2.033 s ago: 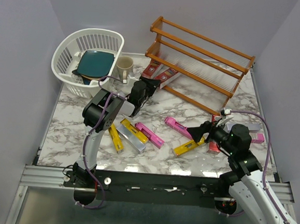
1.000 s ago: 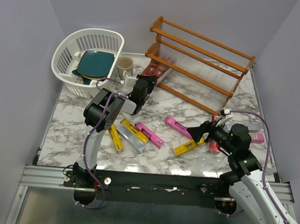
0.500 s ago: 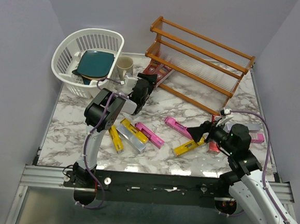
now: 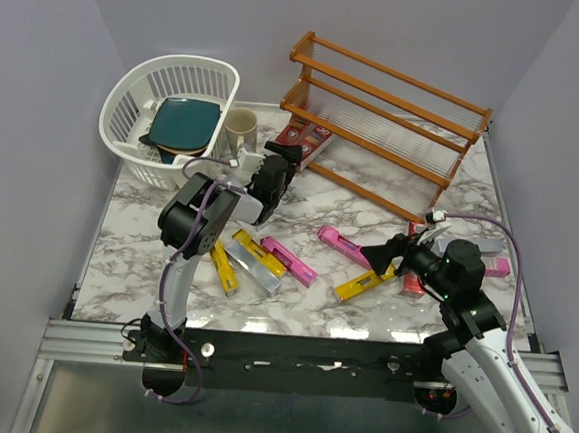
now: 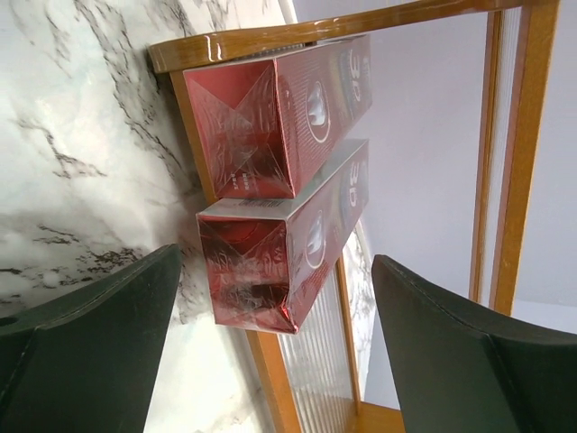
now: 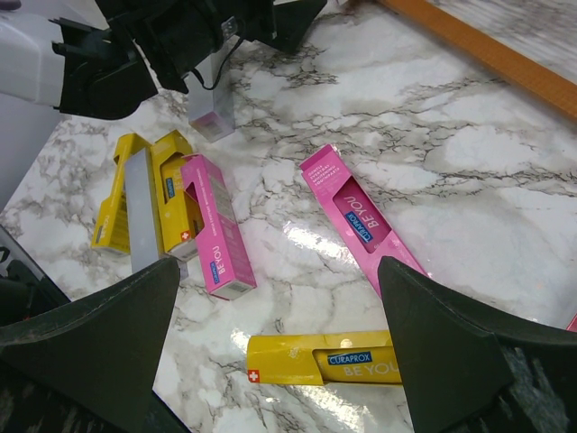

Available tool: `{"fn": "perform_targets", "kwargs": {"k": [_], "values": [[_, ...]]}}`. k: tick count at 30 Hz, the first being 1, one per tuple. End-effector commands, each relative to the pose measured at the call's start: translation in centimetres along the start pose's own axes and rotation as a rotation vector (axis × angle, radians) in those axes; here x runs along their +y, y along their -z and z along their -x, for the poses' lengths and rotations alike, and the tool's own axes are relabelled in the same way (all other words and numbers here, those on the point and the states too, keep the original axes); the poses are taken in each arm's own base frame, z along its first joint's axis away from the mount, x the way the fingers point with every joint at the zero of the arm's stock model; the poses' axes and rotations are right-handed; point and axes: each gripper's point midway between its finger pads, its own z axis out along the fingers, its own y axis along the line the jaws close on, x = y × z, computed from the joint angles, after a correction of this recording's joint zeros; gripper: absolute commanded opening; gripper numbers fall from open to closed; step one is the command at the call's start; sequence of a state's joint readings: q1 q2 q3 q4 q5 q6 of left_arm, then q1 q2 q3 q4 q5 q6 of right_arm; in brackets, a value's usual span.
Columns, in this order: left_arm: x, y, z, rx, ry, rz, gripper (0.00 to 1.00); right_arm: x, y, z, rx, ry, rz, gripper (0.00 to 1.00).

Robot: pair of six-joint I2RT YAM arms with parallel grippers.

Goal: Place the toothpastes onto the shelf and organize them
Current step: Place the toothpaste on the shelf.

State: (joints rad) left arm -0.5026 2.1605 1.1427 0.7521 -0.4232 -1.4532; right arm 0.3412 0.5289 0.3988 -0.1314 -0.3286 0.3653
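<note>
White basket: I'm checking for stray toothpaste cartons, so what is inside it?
Inside the white basket lies a dark teal square dish, filling much of the bottom. The brownish edge of another plate shows beneath it, but the rest of what lies under the dish is covered.

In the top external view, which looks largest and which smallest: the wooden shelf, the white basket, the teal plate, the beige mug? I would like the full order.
1. shelf
2. white basket
3. teal plate
4. beige mug
No two look alike in size.
</note>
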Motion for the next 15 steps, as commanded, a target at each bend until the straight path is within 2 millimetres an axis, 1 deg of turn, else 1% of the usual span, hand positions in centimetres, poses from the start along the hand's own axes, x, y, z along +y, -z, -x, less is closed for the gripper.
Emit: {"fn": "perform_targets", "kwargs": {"k": [1, 2, 3, 4, 5, 6, 7, 8, 12, 13, 15], "values": [[-0.6, 1.7, 1.7, -0.075, -0.085, 0.040, 0.95, 0.2, 0.0, -0.5, 0.008, 0.003, 0.017, 1.00], [-0.6, 2.1, 1.3, -0.073, -0.112, 0.048, 0.95, 0.2, 0.1, -0.5, 0.005, 0.003, 0.017, 1.00], [-0.8, 2.5, 1.3, -0.078, -0.162, 0.051, 0.95, 0.2, 0.1, -0.5, 0.006, 0.005, 0.016, 1.00], [-1.3, 3.0, 1.4, -0.076, -0.195, 0.055, 0.95, 0.2, 0.1, -0.5, 0.006, 0.004, 0.016, 1.00], [-1.3, 3.4, 1.2, -0.072, -0.218, 0.063, 0.95, 0.3, 0.1, -0.4, 0.003, 0.005, 0.017, 1.00], [-1.2, 3.6, 1.3, -0.071, -0.257, 0.075, 0.95, 0.2, 0.1, -0.4, 0.004, 0.004, 0.015, 1.00], [-1.6, 4.1, 1.5, -0.066, -0.278, 0.081, 0.95, 0.2, 0.1, -0.4, 0.004, 0.004, 0.015, 1.00], [-1.2, 4.5, 1.6, -0.061, -0.298, 0.093, 0.95, 0.3, 0.2, -0.3, 0.001, 0.007, 0.015, 1.00], [-1.2, 5.9, 1.8, -0.025, -0.438, 0.112, 0.88, 0.2, 0.2, -0.4, 0.002, 0.005, 0.013, 1.00], [-1.5, 6.3, 1.8, -0.010, -0.518, 0.105, 0.87, 0.1, 0.2, -0.4, 0.000, 0.005, 0.009, 1.00], [-2.2, 6.6, 1.2, 0.040, -0.600, 0.073, 0.86, 0.1, 0.2, -0.4, 0.000, 0.005, 0.008, 1.00]]}}
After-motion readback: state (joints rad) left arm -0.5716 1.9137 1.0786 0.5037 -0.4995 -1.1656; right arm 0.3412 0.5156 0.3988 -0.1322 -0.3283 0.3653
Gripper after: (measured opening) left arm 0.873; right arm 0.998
